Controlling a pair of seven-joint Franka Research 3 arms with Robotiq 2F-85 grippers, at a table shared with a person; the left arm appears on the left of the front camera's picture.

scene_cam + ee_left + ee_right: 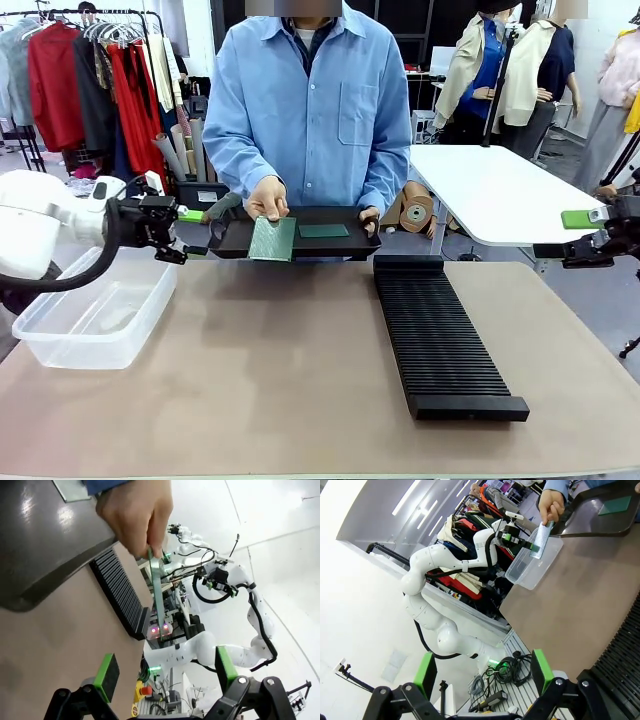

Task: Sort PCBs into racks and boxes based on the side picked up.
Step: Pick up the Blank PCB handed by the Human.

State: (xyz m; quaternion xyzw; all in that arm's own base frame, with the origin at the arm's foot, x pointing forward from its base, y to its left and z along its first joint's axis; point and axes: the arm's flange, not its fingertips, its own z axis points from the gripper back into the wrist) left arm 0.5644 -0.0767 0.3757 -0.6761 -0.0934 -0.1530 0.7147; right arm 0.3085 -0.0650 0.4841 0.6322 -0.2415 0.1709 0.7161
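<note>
Both end effectors [185, 235] [562, 235] agape, level, well apart

The left arm [35, 225] and right arm [260, 615] are clad in white rounded shells, with a black cable [85, 275] attached. The left gripper [190, 236] and right gripper [562, 236] are black, fitted with green pads [107, 675]. A light-blue buttoned shirt [290, 120] with a chest pocket is worn.

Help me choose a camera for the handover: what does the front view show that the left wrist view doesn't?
Front view: the clear box at the robot's left, and the speckled face of the PCB held by the person's hand. Left wrist view: that PCB edge-on, in line with the open jaws of the left gripper. Both: the hand, the PCB, the black tray and the slotted rack.
</note>
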